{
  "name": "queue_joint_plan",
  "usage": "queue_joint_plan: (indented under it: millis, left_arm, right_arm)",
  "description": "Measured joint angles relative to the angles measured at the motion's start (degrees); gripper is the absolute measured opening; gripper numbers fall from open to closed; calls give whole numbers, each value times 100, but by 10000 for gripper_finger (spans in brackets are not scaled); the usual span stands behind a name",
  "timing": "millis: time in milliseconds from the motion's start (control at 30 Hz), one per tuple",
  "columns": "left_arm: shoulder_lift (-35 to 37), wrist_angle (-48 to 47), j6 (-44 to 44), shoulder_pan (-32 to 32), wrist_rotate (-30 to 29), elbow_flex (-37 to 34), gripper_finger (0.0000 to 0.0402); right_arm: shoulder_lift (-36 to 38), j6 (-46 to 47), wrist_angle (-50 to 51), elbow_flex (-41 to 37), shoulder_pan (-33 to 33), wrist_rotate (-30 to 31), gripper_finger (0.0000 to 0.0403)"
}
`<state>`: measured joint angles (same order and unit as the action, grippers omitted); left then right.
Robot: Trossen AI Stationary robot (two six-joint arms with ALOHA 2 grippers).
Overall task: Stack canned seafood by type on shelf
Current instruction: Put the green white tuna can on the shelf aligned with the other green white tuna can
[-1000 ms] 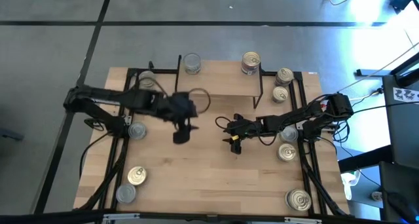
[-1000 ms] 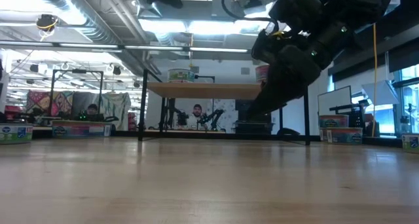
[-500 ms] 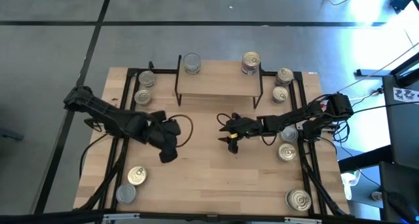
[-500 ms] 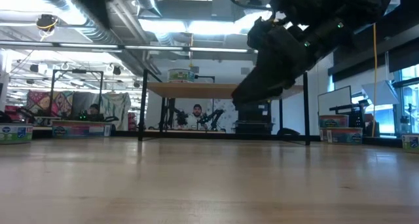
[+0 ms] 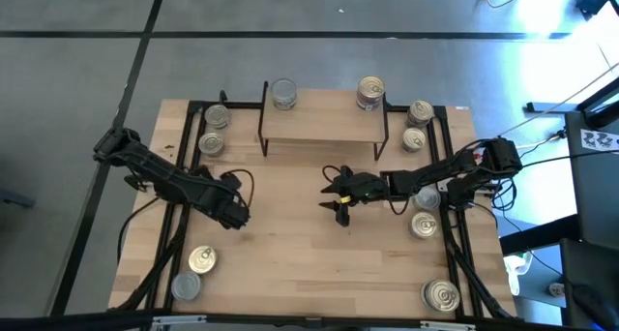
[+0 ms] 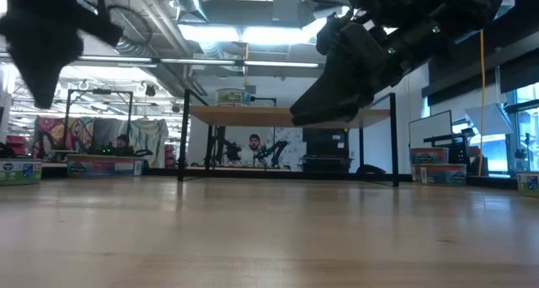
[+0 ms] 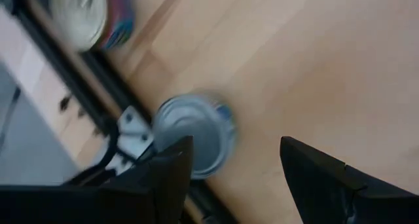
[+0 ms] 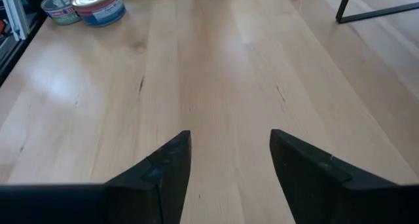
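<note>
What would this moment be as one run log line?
left gripper: open, empty, over silver-lidded can | right gripper: open, empty, mid-table | shelf: two cans on top

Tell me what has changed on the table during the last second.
The left hand swung away from the shelf, back toward the table's left edge. It now hangs open over a silver-lidded can and holds nothing. The right hand crept slightly left, still open and empty. No visible can moved.

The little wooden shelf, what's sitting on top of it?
Two tins sit on the shelf: a silver-lidded tin at its back left corner and a gold-lidded tin at its back right. From above, its board hides whatever is underneath.
</note>
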<state>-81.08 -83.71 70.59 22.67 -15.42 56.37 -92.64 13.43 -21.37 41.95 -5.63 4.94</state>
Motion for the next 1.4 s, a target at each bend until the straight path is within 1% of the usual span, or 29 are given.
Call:
queue_joint_plan:
  millis: [100,167,300,533,667,767,967,1167,1400]
  left_arm:
    - [-2,32,1,-211,268,-341,223]
    - [-2,32,-124,-387,476,-534,212]
    - [-12,32,-646,-746,730,-763,168]
    - [-62,427,-1786,-1275,759,-1062,80]
    - [-193,565,-2314,-1507,920,-1259,43]
    - [-294,682,-2637,-1587,950,-1325,24]
    - [-401,869,-3380,-1675,959,-1387,3]
    - [-406,1332,-3836,-1684,1004,-1531,2]
    - [-400,1453,-4122,-1682,1018,-1476,2]
  right_arm:
    - [0,0,1,0,0,1,208]
    - [0,0,11,0,0,1,208]
    - [0,1,16,0,0,1,208]
    - [0,0,12,-2,0,-1,208]
    - [0,0,12,-2,0,1,208]
    - [0,0,27,-2,4,1,208]
    - [0,0,43,-2,4,1,208]
    - [0,-1,56,-2,4,-1,208]
    - [0,-2,56,-2,2,1,208]
